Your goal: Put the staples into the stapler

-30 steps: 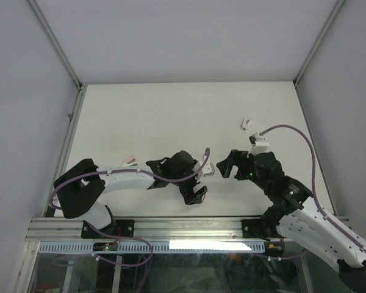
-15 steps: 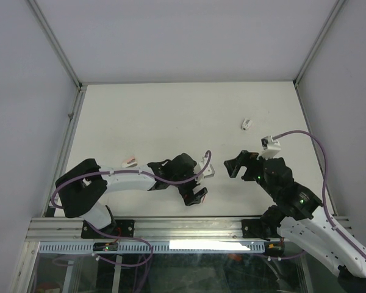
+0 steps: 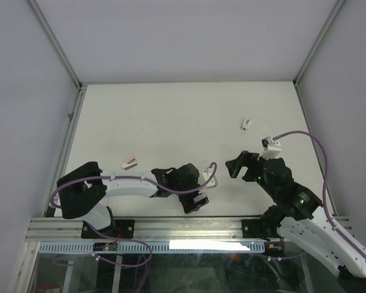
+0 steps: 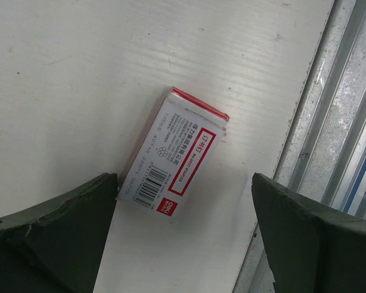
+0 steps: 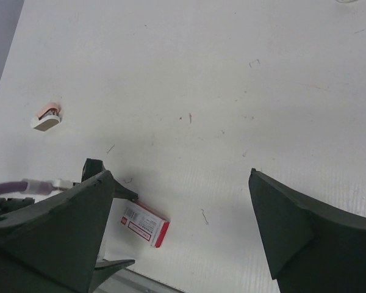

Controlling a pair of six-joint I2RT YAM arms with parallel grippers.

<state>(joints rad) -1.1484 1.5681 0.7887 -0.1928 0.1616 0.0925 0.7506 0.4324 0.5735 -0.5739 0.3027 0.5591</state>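
My left gripper [image 3: 199, 192] hung low over the near edge of the table [image 3: 171, 116], its jaws wide apart and clamped on nothing. Its wrist camera showed the staple box [image 4: 174, 155] plainly. The box lay flat and askew between my fingers, white, with a red-framed label and a barcode facing up. One corner sat right against the finger [image 4: 55, 238] on the left of that view; whether they touched I could not tell. The metal rail [image 4: 338, 122] ran just beside the box. From above, the box was only a pale sliver next to the black gripper.

My right gripper [image 3: 235, 167] was also spread wide and empty, a little to the right of the box. Its camera caught the box's red end from farther off. It also showed a pink-and-white oblong thing [image 5: 46, 117] toward the left edge, and loose staples [image 5: 204, 215] too fine for the top view. A small white piece [image 3: 246, 124] near the right edge showed clearly only from above. I could not read the label's print.
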